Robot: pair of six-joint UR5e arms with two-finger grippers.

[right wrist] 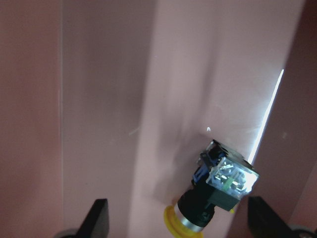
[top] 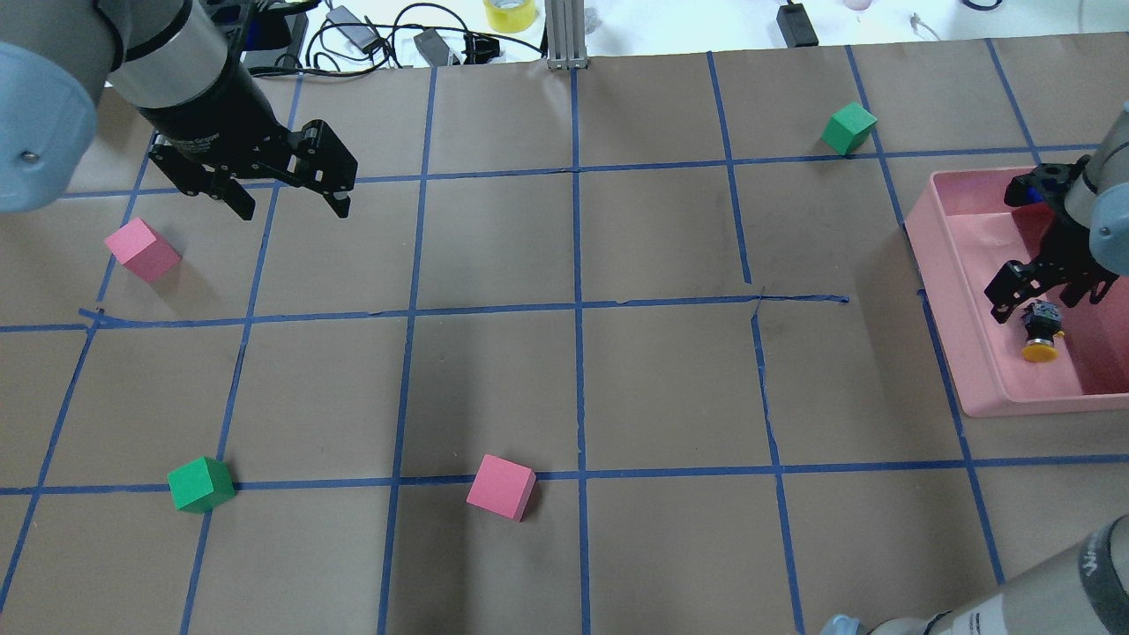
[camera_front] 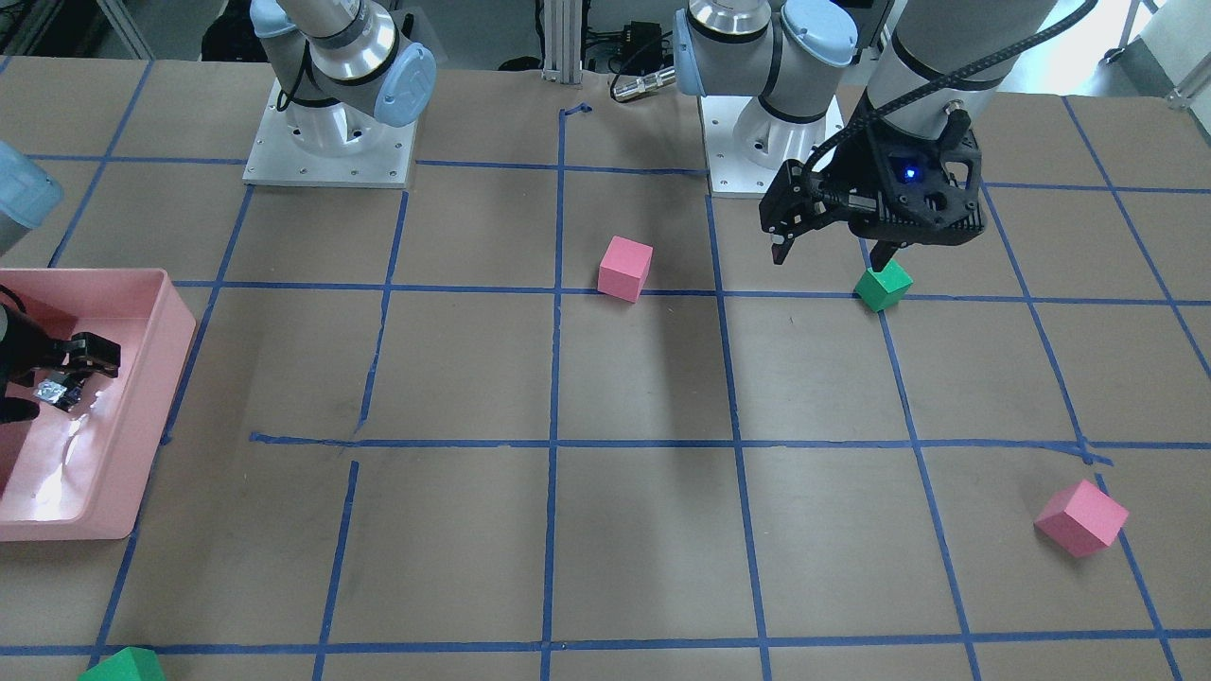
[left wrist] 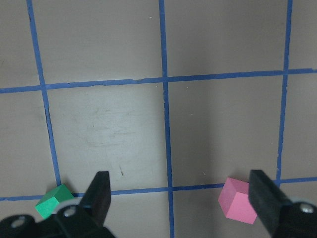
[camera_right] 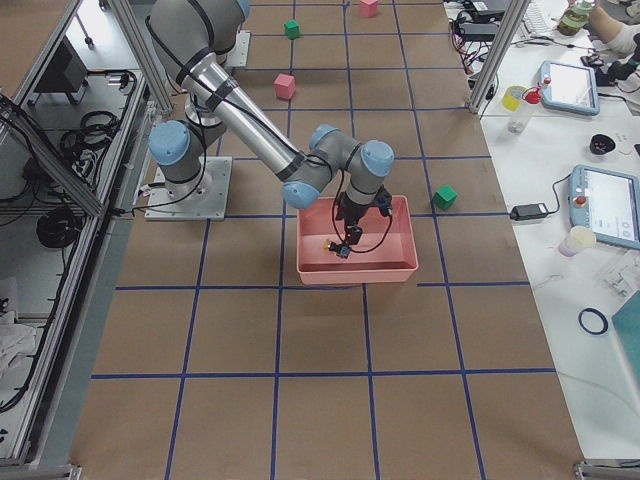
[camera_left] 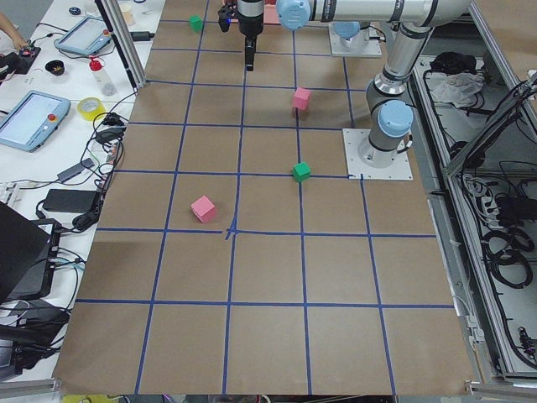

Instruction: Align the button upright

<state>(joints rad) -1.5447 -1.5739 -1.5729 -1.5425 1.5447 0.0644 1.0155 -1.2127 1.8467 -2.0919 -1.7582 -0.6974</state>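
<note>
The button lies on its side on the floor of the pink tray, its yellow cap toward the near wall. In the right wrist view the button shows its clear-backed base up and right and its cap at the lower edge. My right gripper hangs open just above it, with the fingers standing wide on either side and not touching it. My left gripper hovers open and empty high over the table's far left, with a green cube and a pink cube below it in the left wrist view.
Two pink cubes and two green cubes lie scattered on the taped brown table. The tray sits at the table's right edge. Cables and a tape roll lie beyond the far edge.
</note>
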